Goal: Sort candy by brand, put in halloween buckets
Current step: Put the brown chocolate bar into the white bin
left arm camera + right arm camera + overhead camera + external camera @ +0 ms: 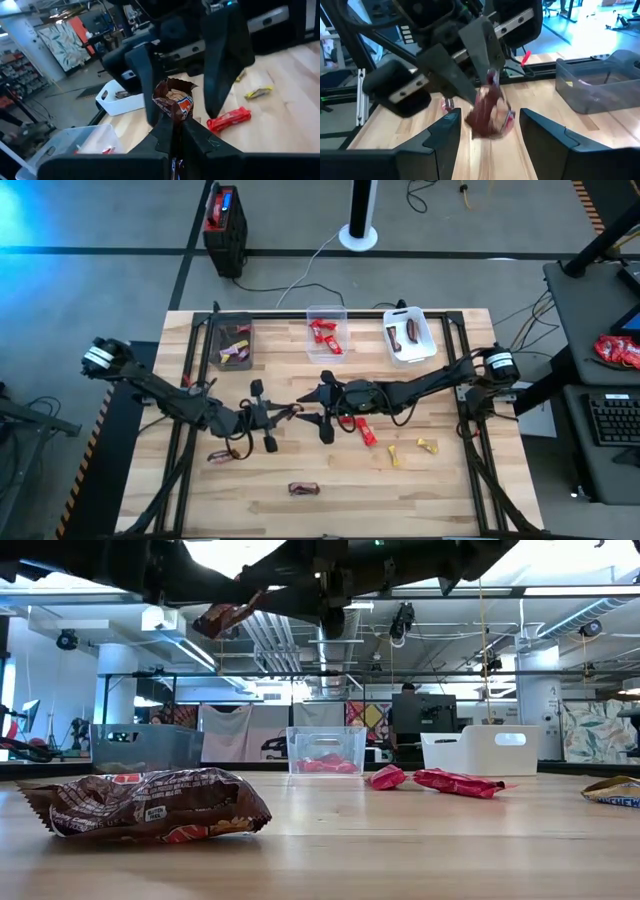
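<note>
- while the two arms meet above the middle of the worktop [300, 510], the left end effector [174, 131] is clamped on one end of a brown-wrapped candy [173, 100], which stands up out of its closed fingers, clear of the wood.
- the wrapper looks thin, crinkly and slick, and the piece light; judging by that, it will bend and twist rather than stay stiff, so a pinch across the fuller middle seems safer than one on the flat crimped tail.
- the right end effector [489, 131] faces it with its fingers apart on either side of the candy, not yet closed on it; it looks set to take the free end.
- on the worktop lie more pieces: a brown bar [303, 489] near the front edge, a red bar [366, 433] under the right arm, and small yellow pieces [427, 445] to the right.
- along the far side stand the grey bin [230, 340], the clear bin [326, 315] with red bars, and the white bin [421, 330] with brown ones, which i judge to be this candy's place.
</note>
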Controlling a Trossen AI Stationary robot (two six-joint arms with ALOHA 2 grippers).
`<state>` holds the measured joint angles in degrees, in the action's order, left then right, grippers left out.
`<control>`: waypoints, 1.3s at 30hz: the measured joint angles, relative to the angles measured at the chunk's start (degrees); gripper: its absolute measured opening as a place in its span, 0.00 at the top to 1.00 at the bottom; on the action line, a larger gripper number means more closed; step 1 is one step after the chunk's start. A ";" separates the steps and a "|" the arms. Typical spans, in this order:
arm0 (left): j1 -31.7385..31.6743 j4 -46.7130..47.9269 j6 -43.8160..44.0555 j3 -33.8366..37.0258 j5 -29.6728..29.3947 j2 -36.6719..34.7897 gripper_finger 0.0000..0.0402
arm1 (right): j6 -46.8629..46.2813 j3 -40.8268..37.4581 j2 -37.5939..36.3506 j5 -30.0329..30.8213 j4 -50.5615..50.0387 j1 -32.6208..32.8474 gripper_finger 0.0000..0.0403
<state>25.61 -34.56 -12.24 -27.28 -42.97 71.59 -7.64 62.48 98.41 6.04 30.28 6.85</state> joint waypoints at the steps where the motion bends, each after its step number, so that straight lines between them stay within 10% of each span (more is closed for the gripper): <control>1: 0.00 0.09 -0.56 -0.37 -0.01 0.50 1.00 | -0.03 0.00 0.02 0.00 0.37 0.00 0.51; 25: 0.26 0.17 0.72 -1.49 -0.07 3.30 0.98 | -0.35 0.00 -0.16 -0.07 0.43 0.02 0.93; 34: 0.26 6.82 8.36 -1.38 -0.27 2.49 0.69 | 0.03 0.00 -0.59 0.68 -1.28 -0.03 0.97; 39: 0.35 10.70 10.43 -1.29 -0.98 2.38 0.54 | -0.69 0.17 -4.35 14.73 -14.63 -0.39 0.97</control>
<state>25.96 -23.86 -1.81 -28.58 -43.96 73.97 -8.33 62.65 94.06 20.77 15.65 6.46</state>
